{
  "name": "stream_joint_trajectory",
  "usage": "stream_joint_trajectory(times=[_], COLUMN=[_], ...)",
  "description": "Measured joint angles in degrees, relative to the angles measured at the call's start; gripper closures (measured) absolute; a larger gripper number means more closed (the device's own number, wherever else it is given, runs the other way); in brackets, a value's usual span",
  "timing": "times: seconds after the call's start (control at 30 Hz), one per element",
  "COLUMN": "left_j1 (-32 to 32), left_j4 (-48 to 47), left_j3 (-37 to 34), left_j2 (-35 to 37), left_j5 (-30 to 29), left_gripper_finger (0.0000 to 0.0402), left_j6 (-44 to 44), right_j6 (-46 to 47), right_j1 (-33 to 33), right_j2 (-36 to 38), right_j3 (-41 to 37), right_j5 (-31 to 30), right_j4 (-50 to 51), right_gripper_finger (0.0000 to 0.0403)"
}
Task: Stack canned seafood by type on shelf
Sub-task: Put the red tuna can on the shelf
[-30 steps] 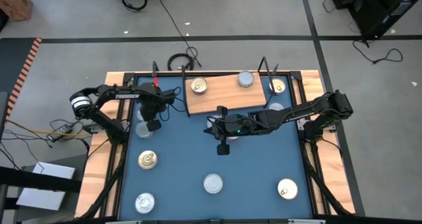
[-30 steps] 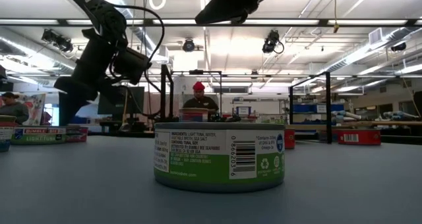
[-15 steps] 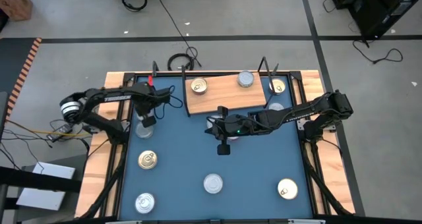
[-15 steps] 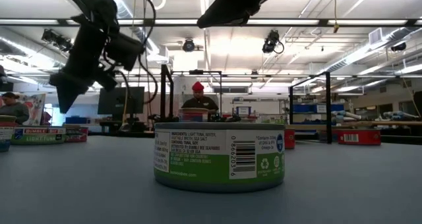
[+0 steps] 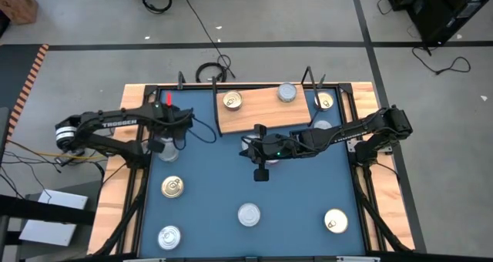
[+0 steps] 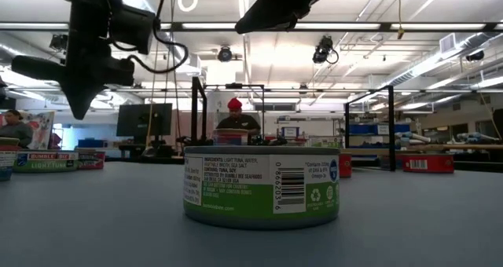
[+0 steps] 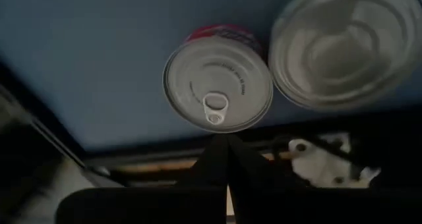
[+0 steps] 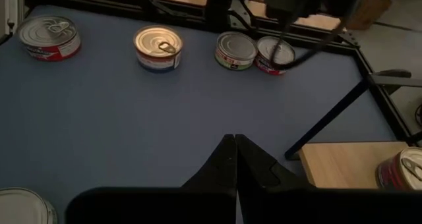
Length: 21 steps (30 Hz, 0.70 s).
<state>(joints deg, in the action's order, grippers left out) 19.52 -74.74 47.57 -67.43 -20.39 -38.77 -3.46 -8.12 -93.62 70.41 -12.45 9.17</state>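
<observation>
The left gripper (image 5: pixel 163 136) hangs above the table's (image 5: pixel 231 177) left edge with its fingers (image 7: pixel 227 159) pressed together and nothing between them. Directly below it two tins sit just beside each other, a red tin (image 7: pixel 217 77) with a silver pull-tab lid and a plain tin (image 7: pixel 344 47); neither is touched. The right gripper (image 5: pixel 260 172) hangs over the middle of the table, in front of the shelf (image 5: pixel 266 108), its fingers (image 8: pixel 235 159) likewise closed together and empty. The shelf, a light-wood board, lies along the far side of the table with black wire uprights at its ends. On it stand a gold tin (image 5: pixel 232 101) near the left end and a silver tin (image 5: pixel 287 92) right of centre. A second gold tin (image 5: pixel 325 101) sits just past the shelf's right end; whether it rests on the board cannot be told. Loose on the blue surface are a gold tin at left (image 5: pixel 172 187), a silver tin at near left (image 5: pixel 169 236), a silver tin at near centre (image 5: pixel 249 214) and a gold tin at near right (image 5: pixel 335 221). In the low view, a green-labelled tin (image 6: pixel 262 185) stands upright, close to the camera. A person (image 6: pixel 236 118) in a red cap is in the room beyond.
</observation>
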Motion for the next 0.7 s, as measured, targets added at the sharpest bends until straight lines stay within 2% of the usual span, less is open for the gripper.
stream_joint_trajectory(times=[0.1, 0.2, 0.43, 0.7], left_j1=[-1.7, -4.0, -8.2, -8.4], left_j4=[0.2, 0.2, 3.8, 8.7], left_j3=[0.0, 0.0, 0.0, -0.2], left_j2=[0.0, 0.0, 0.0, 0.0], left_j5=[-0.3, -2.9, -5.4, -4.9], left_gripper_finger=[0.0397, 0.0397, 0.0397, 0.0396], left_j6=[-8.9, -14.8, -23.5, -28.3], right_j6=[0.0, 0.1, 0.0, 0.3], right_j1=[0.0, 0.0, 0.0, -0.2], right_j2=[0.0, 0.0, 0.0, 0.0], right_j3=[0.0, 0.0, 0.0, 0.0], right_j5=[0.0, 0.0, 0.0, 0.1], right_j4=[0.0, 0.0, 0.0, 0.0], right_gripper_finger=[0.0398, 0.0398, 0.0398, 0.0398])
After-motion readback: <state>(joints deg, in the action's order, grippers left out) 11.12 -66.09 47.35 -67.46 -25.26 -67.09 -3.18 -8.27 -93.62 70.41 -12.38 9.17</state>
